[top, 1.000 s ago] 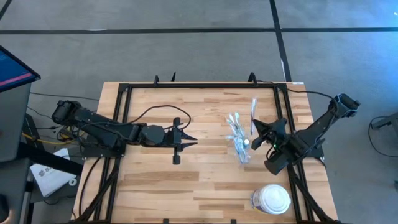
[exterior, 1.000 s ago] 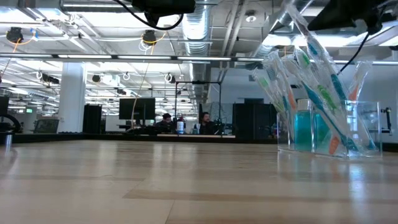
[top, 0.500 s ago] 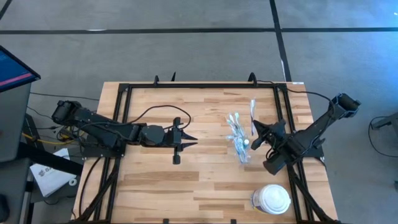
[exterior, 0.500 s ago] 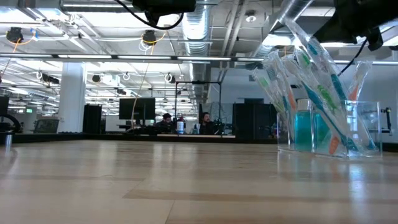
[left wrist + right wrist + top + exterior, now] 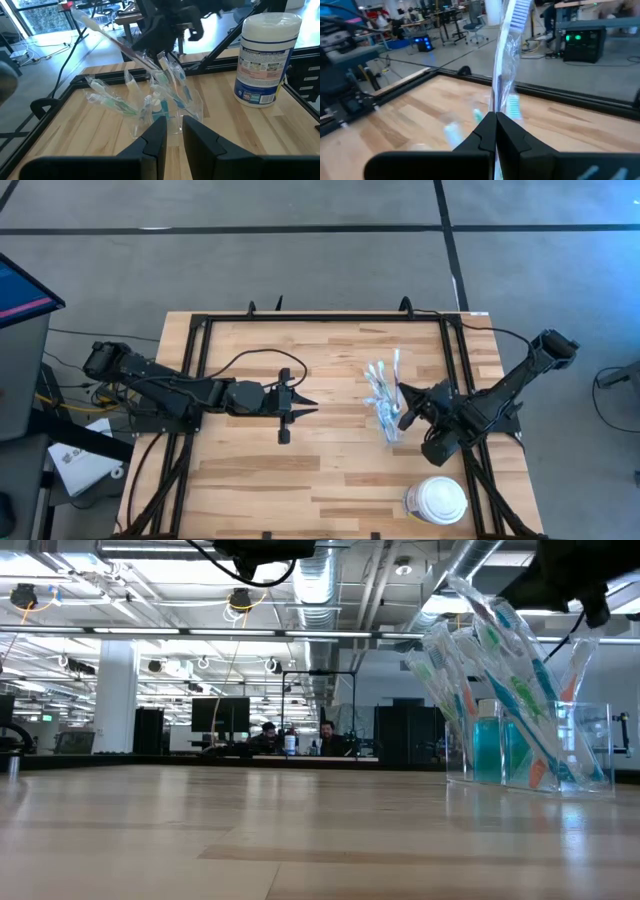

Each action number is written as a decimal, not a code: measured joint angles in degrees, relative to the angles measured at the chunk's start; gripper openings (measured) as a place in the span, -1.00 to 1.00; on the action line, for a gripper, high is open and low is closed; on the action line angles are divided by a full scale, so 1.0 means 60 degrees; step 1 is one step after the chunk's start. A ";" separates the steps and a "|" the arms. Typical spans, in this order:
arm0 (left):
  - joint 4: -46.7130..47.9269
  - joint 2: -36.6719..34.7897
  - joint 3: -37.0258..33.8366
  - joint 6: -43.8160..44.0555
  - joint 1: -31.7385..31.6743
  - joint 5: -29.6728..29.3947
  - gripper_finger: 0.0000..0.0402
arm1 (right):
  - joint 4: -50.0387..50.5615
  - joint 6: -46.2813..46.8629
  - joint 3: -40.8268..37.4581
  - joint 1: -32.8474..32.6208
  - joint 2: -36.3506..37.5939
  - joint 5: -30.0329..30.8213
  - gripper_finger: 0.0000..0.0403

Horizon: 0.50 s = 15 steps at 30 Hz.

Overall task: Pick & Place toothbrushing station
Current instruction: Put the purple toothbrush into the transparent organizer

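Note:
A small clear cup stands on the wooden table right of centre, with several wrapped toothbrushes fanning out of it and teal tubes inside. My right gripper hangs just right of and above the cup, shut on one more clear-wrapped toothbrush. That toothbrush slants up and away toward the far edge. My left gripper hovers left of the cup, pointing at it. Its fingers show only a narrow gap with nothing between them. My right gripper pinches the wrapped toothbrush's handle between its two fingers, which come from the table's right and lie across it. The bristle end sticks up free beyond the fingers. The toothbrush is clear of the table. Whether its lower end touches the cup's brushes, I cannot tell.
A large white round lidded container stands near the table's front right corner. Black frame rails run round the table, and a black cable lies behind my left arm. Bare wood lies in front of the cup.
My right gripper has sunk and moved toward the table's left, closer over the cup, staying shut on the toothbrush. The toothbrush has come down with it and tipped, and its free end now leans more toward the cup.

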State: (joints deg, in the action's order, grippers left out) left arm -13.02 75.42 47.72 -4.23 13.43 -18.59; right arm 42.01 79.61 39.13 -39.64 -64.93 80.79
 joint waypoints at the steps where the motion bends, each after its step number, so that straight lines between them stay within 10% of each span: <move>1: -0.0003 0.0000 0.0000 0.0000 0.0000 0.0000 -0.72 | -0.0555 -0.0603 0.0000 0.0029 0.0000 -0.0034 -1.00; 15: 0.0007 0.0000 0.0000 -0.0001 -0.0004 0.0000 -0.72 | -0.2652 -0.3531 0.0011 0.1115 0.0000 -0.0830 -1.00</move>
State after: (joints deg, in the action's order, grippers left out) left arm -12.97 75.42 47.72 -4.23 13.41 -18.59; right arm 26.10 58.43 39.20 -32.95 -64.93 75.81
